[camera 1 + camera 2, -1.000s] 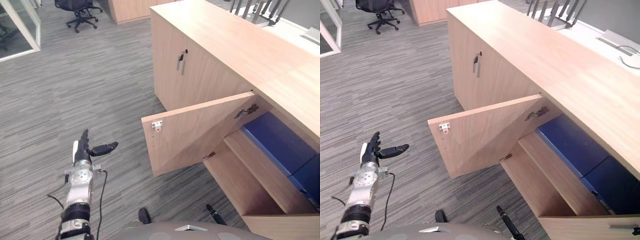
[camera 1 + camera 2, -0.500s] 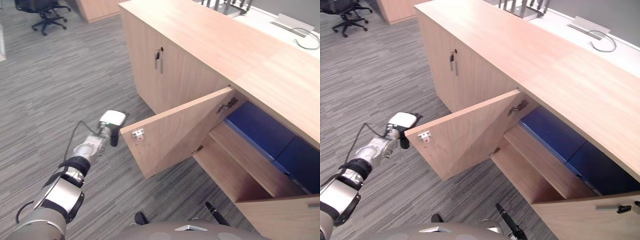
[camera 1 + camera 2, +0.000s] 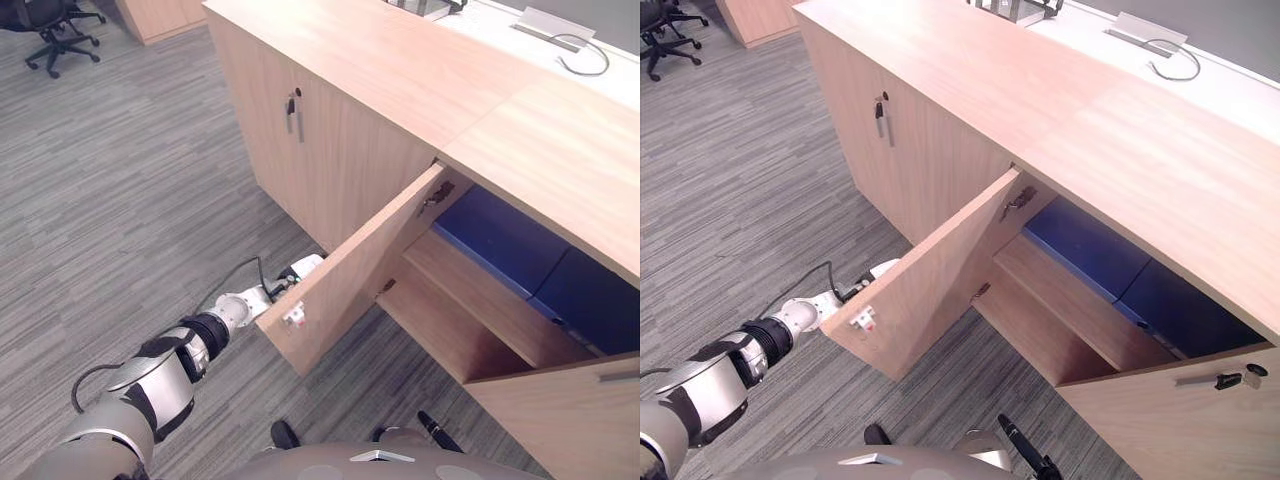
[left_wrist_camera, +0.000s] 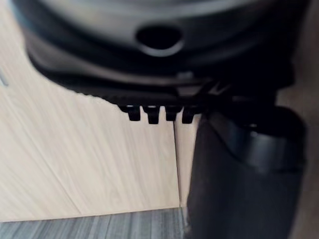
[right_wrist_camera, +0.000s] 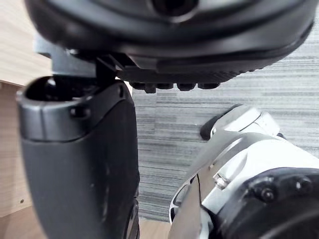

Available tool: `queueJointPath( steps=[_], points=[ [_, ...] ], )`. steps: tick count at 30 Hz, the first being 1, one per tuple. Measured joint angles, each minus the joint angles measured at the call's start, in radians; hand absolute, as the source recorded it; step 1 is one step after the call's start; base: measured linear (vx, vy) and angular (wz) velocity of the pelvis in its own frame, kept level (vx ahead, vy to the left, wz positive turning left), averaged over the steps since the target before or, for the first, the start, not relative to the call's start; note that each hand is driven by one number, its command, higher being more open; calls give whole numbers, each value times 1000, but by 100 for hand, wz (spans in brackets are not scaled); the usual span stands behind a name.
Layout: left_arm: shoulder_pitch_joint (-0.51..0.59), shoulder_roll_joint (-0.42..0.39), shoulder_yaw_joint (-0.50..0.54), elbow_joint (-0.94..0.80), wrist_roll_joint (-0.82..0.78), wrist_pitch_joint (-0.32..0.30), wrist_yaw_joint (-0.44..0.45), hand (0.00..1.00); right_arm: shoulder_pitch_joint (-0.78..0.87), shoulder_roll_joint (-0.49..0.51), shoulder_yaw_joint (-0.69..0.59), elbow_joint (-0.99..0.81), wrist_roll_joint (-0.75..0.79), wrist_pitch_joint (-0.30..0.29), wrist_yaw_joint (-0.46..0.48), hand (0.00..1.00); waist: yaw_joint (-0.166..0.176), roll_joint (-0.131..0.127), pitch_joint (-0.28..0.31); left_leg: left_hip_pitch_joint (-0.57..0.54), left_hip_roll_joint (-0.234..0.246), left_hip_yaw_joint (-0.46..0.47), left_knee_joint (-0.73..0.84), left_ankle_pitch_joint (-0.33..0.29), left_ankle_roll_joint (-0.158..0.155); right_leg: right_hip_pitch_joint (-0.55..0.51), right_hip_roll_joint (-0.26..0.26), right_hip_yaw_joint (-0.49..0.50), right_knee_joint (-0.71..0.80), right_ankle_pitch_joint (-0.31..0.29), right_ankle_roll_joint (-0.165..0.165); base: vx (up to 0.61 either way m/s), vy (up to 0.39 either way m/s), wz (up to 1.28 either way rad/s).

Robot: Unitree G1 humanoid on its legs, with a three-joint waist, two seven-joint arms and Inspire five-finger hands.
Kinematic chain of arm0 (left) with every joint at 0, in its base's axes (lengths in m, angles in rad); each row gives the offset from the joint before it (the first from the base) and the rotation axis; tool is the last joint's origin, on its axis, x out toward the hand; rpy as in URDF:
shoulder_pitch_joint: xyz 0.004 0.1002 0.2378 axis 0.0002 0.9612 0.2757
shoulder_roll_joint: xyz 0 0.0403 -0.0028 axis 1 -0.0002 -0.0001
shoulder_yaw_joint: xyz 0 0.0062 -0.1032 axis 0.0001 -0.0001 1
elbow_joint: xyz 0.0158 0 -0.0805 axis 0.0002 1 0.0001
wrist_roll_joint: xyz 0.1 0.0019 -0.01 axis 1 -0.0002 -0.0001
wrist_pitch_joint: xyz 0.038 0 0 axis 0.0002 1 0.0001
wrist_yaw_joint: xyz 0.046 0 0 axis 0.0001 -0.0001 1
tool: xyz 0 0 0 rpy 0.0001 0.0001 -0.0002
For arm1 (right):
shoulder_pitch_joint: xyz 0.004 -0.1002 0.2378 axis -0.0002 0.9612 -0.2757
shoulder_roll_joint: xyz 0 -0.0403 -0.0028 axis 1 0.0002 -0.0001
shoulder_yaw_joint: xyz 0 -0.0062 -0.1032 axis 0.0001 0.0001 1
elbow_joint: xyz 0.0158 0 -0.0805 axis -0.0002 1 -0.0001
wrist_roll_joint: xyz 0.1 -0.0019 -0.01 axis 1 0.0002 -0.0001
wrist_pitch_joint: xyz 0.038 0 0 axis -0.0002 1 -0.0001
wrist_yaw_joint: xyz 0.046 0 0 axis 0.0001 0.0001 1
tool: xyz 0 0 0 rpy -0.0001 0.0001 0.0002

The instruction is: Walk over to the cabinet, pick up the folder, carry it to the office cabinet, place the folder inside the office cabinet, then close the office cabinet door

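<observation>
The office cabinet's (image 3: 420, 80) left door (image 3: 370, 260) stands partly open, and its inner face with a small white catch (image 3: 294, 318) shows. My left hand (image 3: 300, 270) rests against the door's outer face near its free edge. In the left wrist view its fingers (image 4: 154, 113) lie straight along the wood panel (image 4: 84, 164) and hold nothing. Blue folders (image 3: 500, 235) lie on the upper shelf inside. My right hand (image 5: 79, 164) hangs relaxed above the carpet with nothing in it.
The cabinet's right door (image 3: 570, 410) also stands open at the lower right. A closed door with a metal handle (image 3: 293, 113) is further left. Grey carpet (image 3: 120, 200) spreads to the left, with an office chair (image 3: 45, 25) far back.
The camera has turned to the right. My left arm has swung from over the carpet to the door's outer face, and the door now stands at a narrower angle.
</observation>
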Motion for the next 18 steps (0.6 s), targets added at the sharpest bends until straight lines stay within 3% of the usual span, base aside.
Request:
queueJointPath(
  steps=[5,7,9,15,18],
  points=[
    [37,-57,-15,-27,-81,38,-12,100,-17,2,-4,2,-73,12,-3,100,-5,-19,12,-20,-32,2,-1,12,17,-8,-26,5,-36,-2,9,-95,33,-6],
    [54,-76,-47,-60,-129,36,-46,100,-17,-7,0,7,-222,32,18,100,-6,-32,16,-25,-51,-6,-4,20,28,-3,-43,-9,-40,-22,37,-96,27,12],
    [68,-104,-82,-81,-160,25,-74,100,-16,-14,-1,5,-323,37,36,100,-11,-32,16,-30,-61,-20,-4,27,38,2,-52,-24,-45,-32,45,-83,31,20],
    [139,-234,-271,-118,-160,-152,-202,100,-18,-61,10,-56,-607,31,120,100,-37,-42,15,-30,-80,-43,-4,28,42,12,-70,-45,-47,-31,54,-41,59,13],
    [161,-275,-301,-123,-161,-185,-230,100,-18,-77,40,-95,-696,31,169,100,-47,-51,16,-30,-84,-42,-4,26,40,12,-73,-42,-48,-30,53,-3,46,0]
  ],
)
